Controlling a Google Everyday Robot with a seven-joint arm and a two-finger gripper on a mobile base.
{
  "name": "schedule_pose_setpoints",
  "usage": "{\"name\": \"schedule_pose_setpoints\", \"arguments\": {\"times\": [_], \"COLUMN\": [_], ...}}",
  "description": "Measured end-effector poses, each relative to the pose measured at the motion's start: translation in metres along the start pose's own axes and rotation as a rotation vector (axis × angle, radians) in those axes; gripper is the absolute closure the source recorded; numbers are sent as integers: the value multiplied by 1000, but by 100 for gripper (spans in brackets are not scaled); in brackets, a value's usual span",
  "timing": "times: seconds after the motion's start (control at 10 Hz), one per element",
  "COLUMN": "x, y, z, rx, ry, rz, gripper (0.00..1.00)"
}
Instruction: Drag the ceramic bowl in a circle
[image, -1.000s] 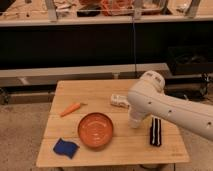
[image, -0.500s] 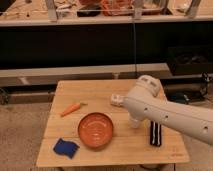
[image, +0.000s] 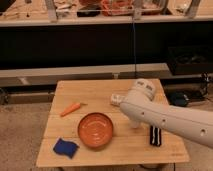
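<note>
The ceramic bowl (image: 96, 130), wide, shallow and glossy orange-brown, sits on the wooden table (image: 100, 92) left of centre, towards the front edge. My white arm (image: 165, 117) reaches in from the right over the table. The gripper (image: 134, 123) is mostly hidden under the arm's end, just right of the bowl and apart from it. Nothing shows in its hold.
A small carrot (image: 71, 108) lies behind and left of the bowl. A blue sponge (image: 66, 147) lies at the front left corner. A black-and-white striped object (image: 155, 136) lies at the front right. A small white object (image: 117, 99) sits behind the arm's end. Dark shelving stands behind the table.
The arm has swung to the left, and its end has come closer to the bowl's right side. The bowl and the other objects have not moved.
</note>
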Motion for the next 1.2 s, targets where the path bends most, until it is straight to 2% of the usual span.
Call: {"name": "schedule_pose_setpoints", "arguments": {"times": [0.4,1.2], "x": [-8,-26], "y": [-4,-15], "z": [4,17], "rx": [15,44], "ry": [-2,-14], "rz": [-111,-273], "gripper": [20,20]}}
